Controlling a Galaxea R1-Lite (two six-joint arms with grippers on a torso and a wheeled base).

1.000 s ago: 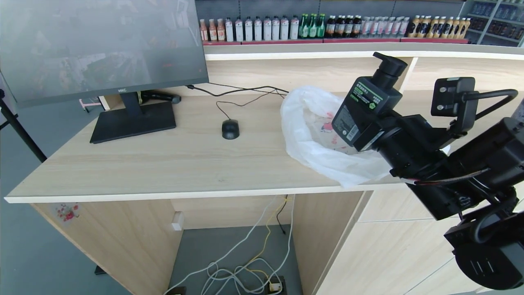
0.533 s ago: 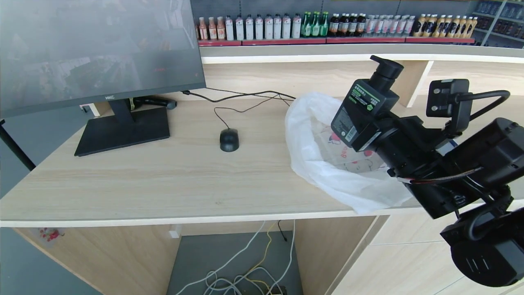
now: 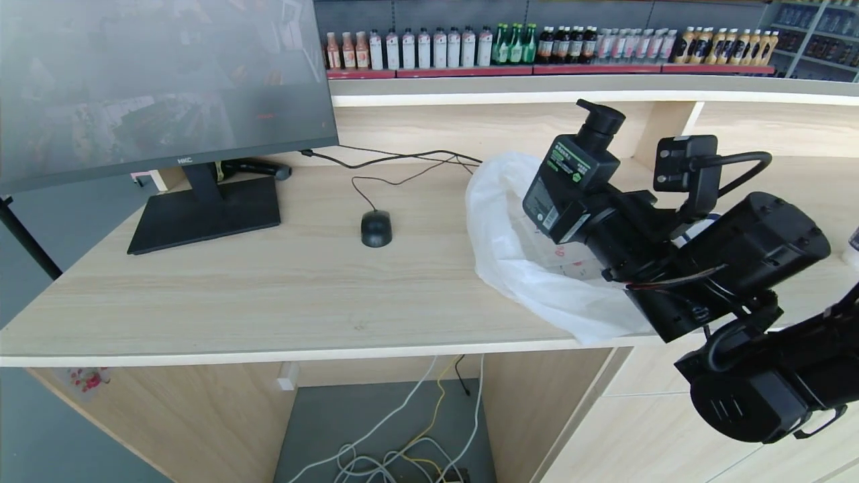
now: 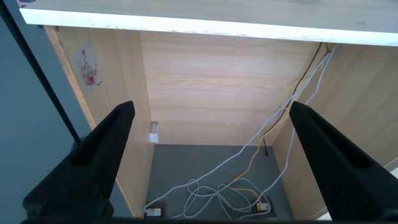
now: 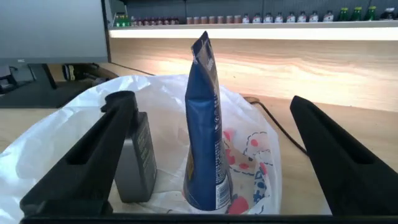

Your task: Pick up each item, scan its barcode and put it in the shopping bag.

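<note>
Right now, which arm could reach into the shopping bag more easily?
Right. The right gripper is holding the pump bottle over the shopping bag, facing the blue pouch standing inside. The left gripper hangs below the countertop, facing cables, so it probably has farther to go.

Dark-grey bottle (image 5: 143, 155), blue pouch (image 5: 204, 137), white red-printed bag (image 5: 59, 140)

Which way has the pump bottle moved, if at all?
Yes. The pump bottle shifted to the robot's left, closer to the mouse, in the head view.
</note>
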